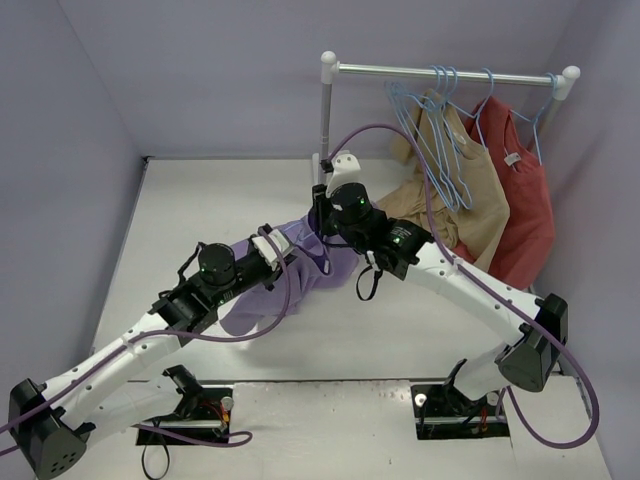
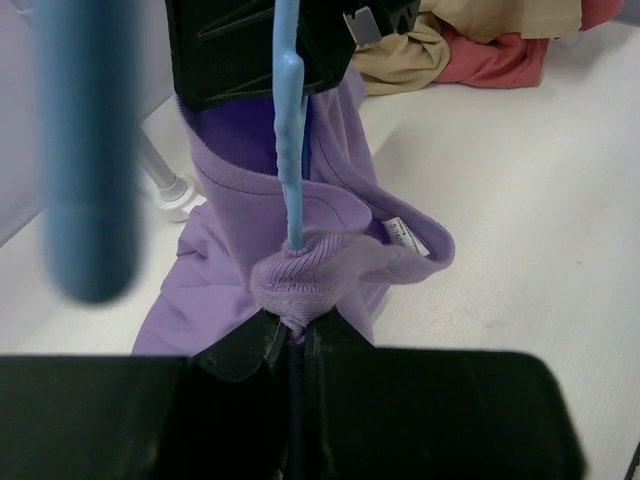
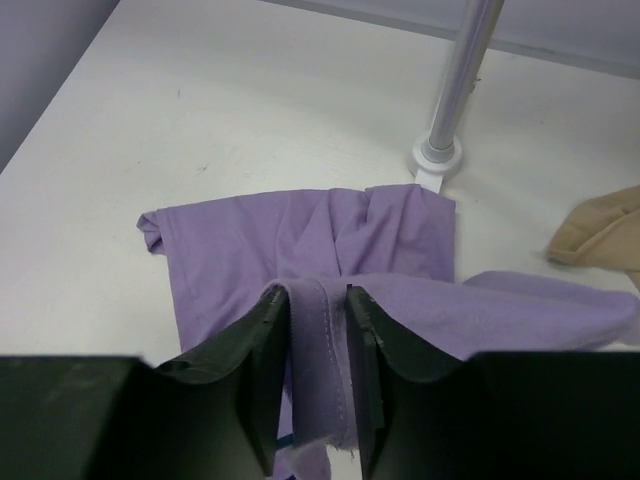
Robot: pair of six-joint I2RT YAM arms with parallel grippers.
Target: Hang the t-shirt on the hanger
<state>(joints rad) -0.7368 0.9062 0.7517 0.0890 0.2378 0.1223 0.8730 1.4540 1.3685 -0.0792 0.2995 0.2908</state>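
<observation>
The lavender t-shirt (image 1: pixel 300 275) is held up over the table between my two grippers. My left gripper (image 2: pixel 295 325) is shut on its ribbed collar (image 2: pixel 300 275); it shows in the top view (image 1: pixel 272 250) too. A light-blue hanger wire (image 2: pixel 290 150) runs down into the collar opening from under my right gripper (image 2: pixel 260 50). My right gripper (image 3: pixel 318 300) is partly open around a stitched edge band of the t-shirt (image 3: pixel 320 340); it shows in the top view (image 1: pixel 328 215) as well. A bit of blue wire (image 3: pixel 285 440) shows below its fingers; whether it is gripped I cannot tell.
A rack (image 1: pixel 450 72) at the back right carries several blue hangers (image 1: pixel 440 130), a tan shirt (image 1: pixel 470 195) and a red shirt (image 1: pixel 522 195). Its post foot (image 3: pixel 437 160) stands just beyond the t-shirt. A blurred blue bar (image 2: pixel 90 150) hangs close to the left wrist camera.
</observation>
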